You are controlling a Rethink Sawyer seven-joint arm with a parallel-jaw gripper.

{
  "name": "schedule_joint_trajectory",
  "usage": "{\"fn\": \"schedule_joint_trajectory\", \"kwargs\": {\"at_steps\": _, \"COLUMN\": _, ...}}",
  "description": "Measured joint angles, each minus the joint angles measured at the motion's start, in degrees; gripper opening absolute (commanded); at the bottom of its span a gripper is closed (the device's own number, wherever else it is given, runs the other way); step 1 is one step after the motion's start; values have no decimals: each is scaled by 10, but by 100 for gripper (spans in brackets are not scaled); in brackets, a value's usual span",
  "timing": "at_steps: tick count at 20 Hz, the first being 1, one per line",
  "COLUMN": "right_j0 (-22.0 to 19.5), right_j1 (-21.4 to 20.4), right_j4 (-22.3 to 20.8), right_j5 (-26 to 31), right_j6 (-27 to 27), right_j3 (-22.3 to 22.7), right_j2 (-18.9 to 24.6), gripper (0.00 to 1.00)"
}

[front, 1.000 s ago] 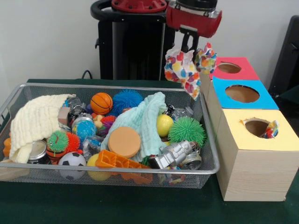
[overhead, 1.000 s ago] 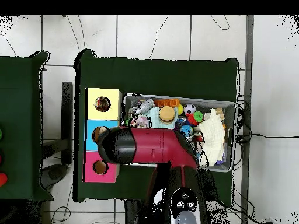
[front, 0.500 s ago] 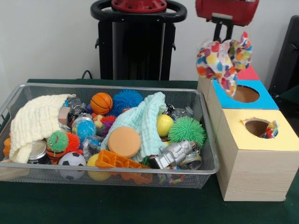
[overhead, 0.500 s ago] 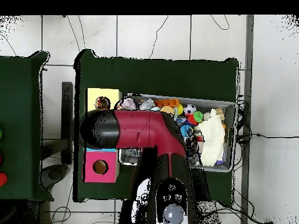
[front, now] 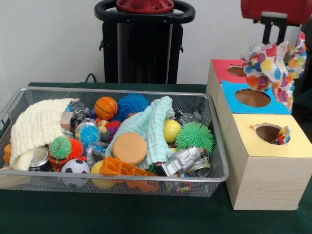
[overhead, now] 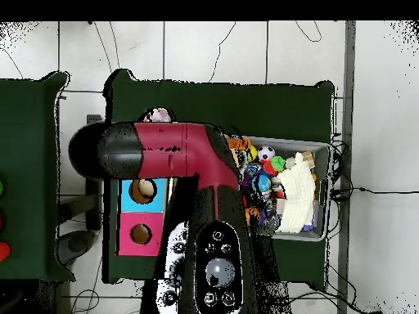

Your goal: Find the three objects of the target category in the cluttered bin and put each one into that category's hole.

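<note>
The spotted cloth hangs pinched in our gripper above the boxes, where its loose folds could, we judge, snag a hole's rim.

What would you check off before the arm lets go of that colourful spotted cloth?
1. Cloth hangs from the pincer: ok.
2. Cloth free of the wire bin: ok.
3. Cloth over the yellow box's hole: ok, roughly.
4. Yellow hole free: not ok, a similar patterned cloth pokes out.
5. Grip firm: cannot tell.
</note>
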Motion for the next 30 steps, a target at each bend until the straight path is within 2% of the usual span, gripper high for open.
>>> {"fn": "schedule_joint_trajectory", "kwargs": {"at_steps": 6, "right_j0": 4, "right_j1": 39, "right_j4": 2, "right_j5": -7, "right_j6": 0, "right_j3": -29, "right_j2": -1, "gripper": 0}}
{"fn": "schedule_joint_trajectory", "kwargs": {"at_steps": 21, "right_j0": 23, "right_j1": 96, "right_j4": 2, "right_j5": -82, "right_j6": 0, "right_j3": -31, "right_j2": -10, "gripper": 0}}
{"fn": "schedule_joint_trajectory", "kwargs": {"at_steps": 30, "right_j0": 26, "right_j1": 130, "right_j4": 2, "right_j5": -108, "right_j6": 0, "right_j3": -42, "right_j2": -10, "gripper": 0}}
